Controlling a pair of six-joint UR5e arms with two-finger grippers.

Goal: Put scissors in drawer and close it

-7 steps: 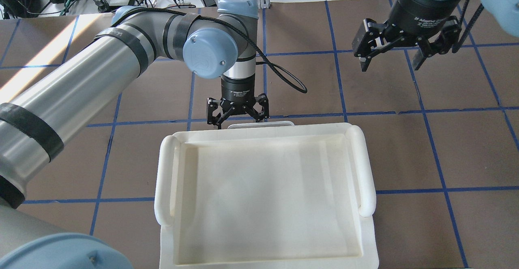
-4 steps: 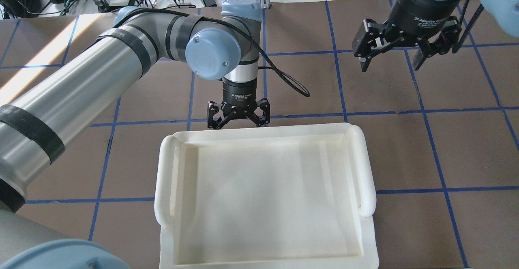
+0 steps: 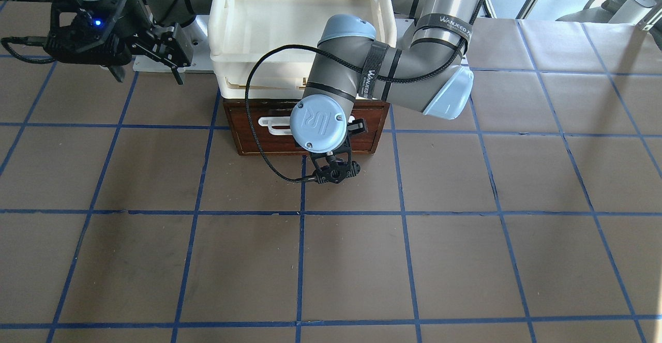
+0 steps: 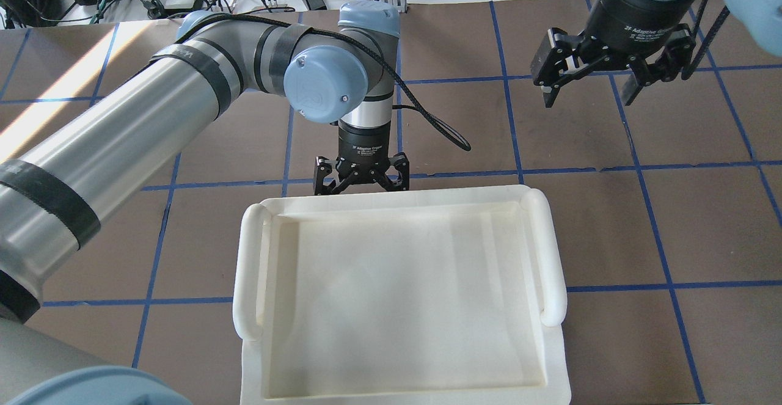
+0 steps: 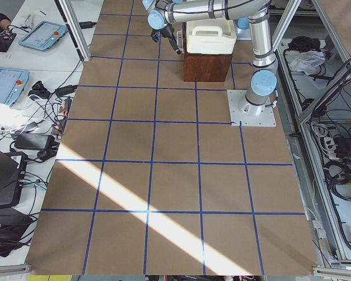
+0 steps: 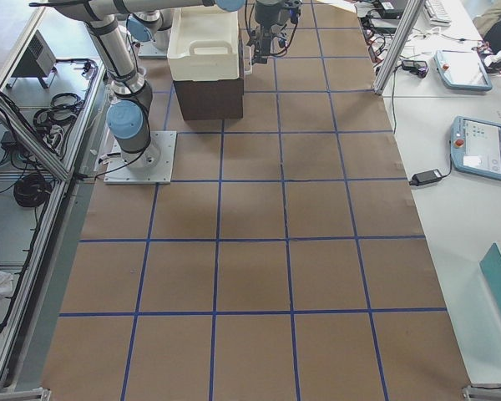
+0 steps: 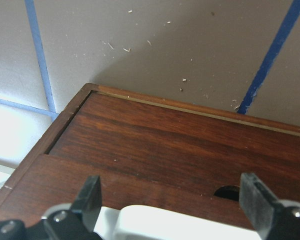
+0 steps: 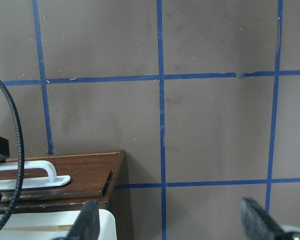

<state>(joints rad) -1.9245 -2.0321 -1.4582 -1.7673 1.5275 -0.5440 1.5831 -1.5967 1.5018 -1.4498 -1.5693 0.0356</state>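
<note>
The drawer (image 3: 243, 137) has a dark reddish-brown front and a white bar handle (image 3: 271, 124). It sits pushed in, its front level with the wooden cabinet. The left wrist view shows the front (image 7: 165, 145) close up, with the handle (image 7: 160, 220) at the bottom edge. My left gripper (image 4: 359, 185) is open right at the front, its fingers (image 7: 90, 197) spread on either side of the handle. My right gripper (image 4: 589, 90) is open and empty, raised over the table off to the side of the cabinet. The scissors show in no view.
A cream-white plastic tray (image 4: 550, 252) sits on top of the cabinet and hides it from overhead. The brown table has a blue tape grid (image 3: 302, 213). The left arm's black cable (image 3: 258, 141) loops in front of the drawer.
My left gripper has moved toward the cabinet. The white handle that stuck out past the tray's edge is now hidden under it. The right arm has not moved.
</note>
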